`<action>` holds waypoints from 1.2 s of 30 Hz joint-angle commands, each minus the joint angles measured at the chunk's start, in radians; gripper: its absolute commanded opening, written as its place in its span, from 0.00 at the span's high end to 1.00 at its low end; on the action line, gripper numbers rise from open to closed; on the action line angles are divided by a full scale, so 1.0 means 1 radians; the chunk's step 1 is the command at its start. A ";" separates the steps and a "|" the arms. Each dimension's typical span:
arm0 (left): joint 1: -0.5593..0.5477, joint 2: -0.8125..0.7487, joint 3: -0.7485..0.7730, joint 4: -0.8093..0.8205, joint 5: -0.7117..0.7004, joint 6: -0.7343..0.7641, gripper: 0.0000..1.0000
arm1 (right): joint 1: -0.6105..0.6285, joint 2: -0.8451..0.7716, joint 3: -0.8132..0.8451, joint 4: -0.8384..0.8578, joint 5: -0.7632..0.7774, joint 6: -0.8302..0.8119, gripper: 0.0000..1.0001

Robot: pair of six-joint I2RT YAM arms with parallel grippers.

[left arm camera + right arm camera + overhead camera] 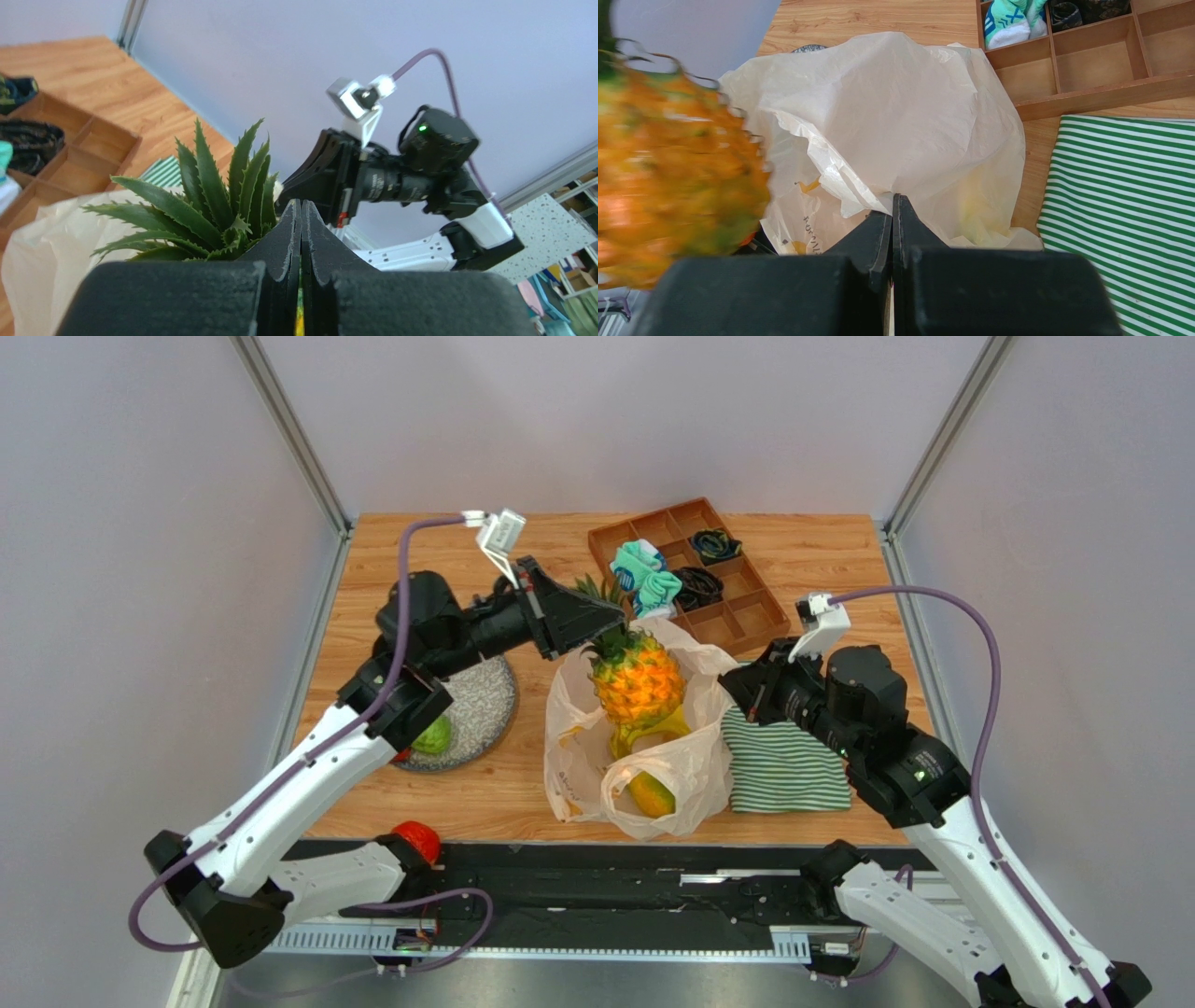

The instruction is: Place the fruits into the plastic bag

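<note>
**Pineapple over the bag on a thin grip**

Your left gripper (302, 217) is pinched together on the leafy crown of the pineapple (638, 679). The fruit hangs upright over the bag (701, 756), which sits mid-table (842, 560) toward the near edge. That hold looks slim, and the fruit could slip or swing onto the rim and fold the mouth shut. Your right gripper (893, 210) is clamped on the bag's right edge; if the film slides out, the opening sags. Both arms reach inward from their own sides.
</note>
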 commanded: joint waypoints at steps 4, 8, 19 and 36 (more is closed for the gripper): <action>-0.087 0.080 -0.048 0.087 -0.043 0.021 1.00 | -0.002 0.000 0.019 0.022 0.017 0.014 1.00; -0.122 0.095 -0.062 0.027 -0.140 0.142 1.00 | -0.002 0.001 0.016 0.027 0.014 0.014 1.00; -0.413 0.158 -0.126 0.013 -0.436 0.337 1.00 | -0.003 0.024 0.019 0.027 0.057 0.019 1.00; -0.533 0.321 -0.145 -0.071 -0.583 0.368 1.00 | -0.002 0.057 0.024 0.034 0.069 0.029 1.00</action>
